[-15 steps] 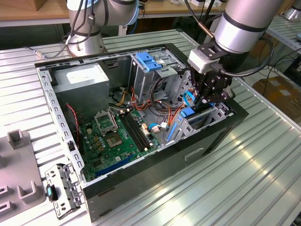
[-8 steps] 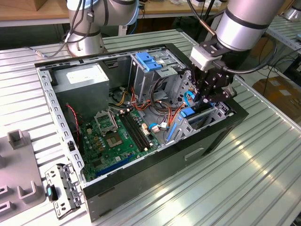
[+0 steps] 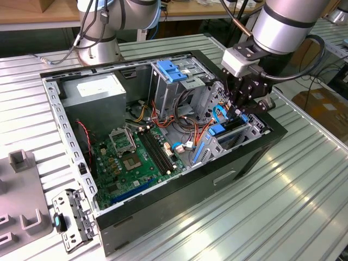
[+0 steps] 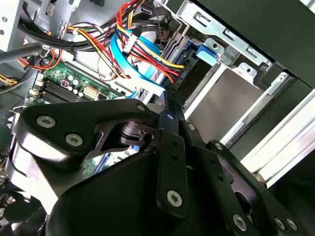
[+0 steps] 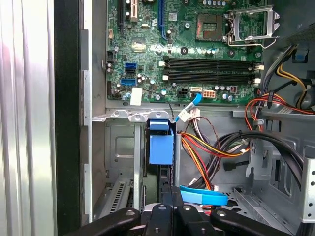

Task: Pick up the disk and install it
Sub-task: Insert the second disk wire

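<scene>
Exterior view: the gripper (image 3: pixel 241 111) is seen lowered into the open computer case (image 3: pixel 179 187) at the exterior view's right, over the metal drive bay (image 3: pixel 255 126) beside the front panel. The disk (image 3: pixel 234 124) is stood on edge, partly sunk into that bay, its blue side rail showing above the cage. The fingers appear drawn close together with nothing between them, so the disk is judged not to be gripped. The pick-up is taken as done and the installing step as in hand. Full seating would call for a straight push along the bay's guides, kept clear of the coloured power cables (image 5: pixel 206 147) bunched just beside the bay.
</scene>
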`<state>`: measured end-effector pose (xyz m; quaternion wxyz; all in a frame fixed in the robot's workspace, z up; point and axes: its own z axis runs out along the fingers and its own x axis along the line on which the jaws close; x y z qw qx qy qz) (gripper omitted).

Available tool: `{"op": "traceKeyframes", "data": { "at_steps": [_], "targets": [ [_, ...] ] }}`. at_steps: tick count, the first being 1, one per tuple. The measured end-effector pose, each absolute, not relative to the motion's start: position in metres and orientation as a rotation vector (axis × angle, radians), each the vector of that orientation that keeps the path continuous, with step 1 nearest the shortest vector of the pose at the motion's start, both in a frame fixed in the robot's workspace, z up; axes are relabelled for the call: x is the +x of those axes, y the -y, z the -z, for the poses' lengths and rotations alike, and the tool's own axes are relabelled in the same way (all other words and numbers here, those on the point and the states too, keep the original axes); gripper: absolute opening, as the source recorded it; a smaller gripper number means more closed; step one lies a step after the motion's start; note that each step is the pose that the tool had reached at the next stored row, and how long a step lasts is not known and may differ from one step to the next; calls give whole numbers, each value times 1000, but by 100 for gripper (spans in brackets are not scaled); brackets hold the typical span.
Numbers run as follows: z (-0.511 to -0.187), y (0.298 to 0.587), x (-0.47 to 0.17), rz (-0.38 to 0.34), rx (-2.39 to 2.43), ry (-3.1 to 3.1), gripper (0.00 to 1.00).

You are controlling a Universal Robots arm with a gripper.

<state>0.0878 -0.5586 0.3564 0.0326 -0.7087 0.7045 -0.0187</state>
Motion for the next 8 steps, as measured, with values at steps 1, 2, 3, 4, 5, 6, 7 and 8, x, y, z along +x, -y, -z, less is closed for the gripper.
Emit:
{"op": "traceKeyframes", "data": {
  "at_steps": [1, 2, 3, 4, 5, 6, 7, 8],
  "targets": [
    [-356, 559, 88, 57, -2182, -2168, 11],
    [-356, 559, 88, 57, -2181, -2168, 11],
    [-356, 559, 88, 57, -2181, -2168, 11],
    [-356, 559, 88, 57, -2181, -2168, 11],
    [-356, 559, 88, 58, -2182, -2168, 11],
    [-357, 559, 88, 57, -2182, -2168, 11],
    [-357, 559, 88, 57, -2182, -2168, 11],
    [-357, 559, 88, 57, -2181, -2168, 11]
  ]
}}
